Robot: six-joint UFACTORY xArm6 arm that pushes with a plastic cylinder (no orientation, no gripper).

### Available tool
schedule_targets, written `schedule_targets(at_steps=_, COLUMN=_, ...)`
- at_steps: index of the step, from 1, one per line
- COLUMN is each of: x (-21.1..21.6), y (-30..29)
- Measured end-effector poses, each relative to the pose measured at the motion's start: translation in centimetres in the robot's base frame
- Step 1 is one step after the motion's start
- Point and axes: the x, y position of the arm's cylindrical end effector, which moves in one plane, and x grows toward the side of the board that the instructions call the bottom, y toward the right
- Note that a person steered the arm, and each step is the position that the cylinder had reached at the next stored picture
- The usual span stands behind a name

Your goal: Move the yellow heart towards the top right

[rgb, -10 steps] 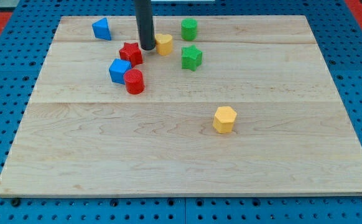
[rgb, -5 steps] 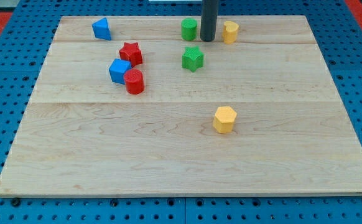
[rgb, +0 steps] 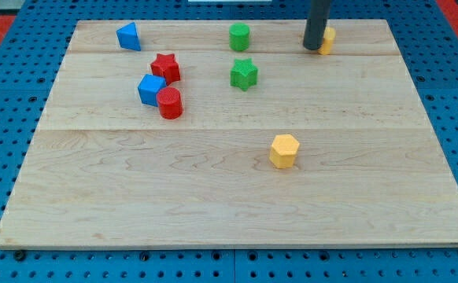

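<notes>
The yellow heart [rgb: 327, 39] sits near the board's [rgb: 213, 196] top right, half hidden behind our rod. Our tip [rgb: 313, 48] touches its left side. We have no jaws, only this rod. The green cylinder [rgb: 239, 36] stands well left.

A lab bench: wooden board [rgb: 237, 196] on blue pegboard [rgb: 9, 102] (perforated all over).

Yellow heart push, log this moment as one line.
yellow heart: near top right, mostly hidden by rod | my tip: touching its left side | other blocks: apart, left and below
</notes>
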Motion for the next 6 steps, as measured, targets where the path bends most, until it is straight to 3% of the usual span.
schedule_targets(at_steps=4, x=3.5, y=-0.6)
schedule_targets(at_steps=6, x=5.7, y=-4.3)
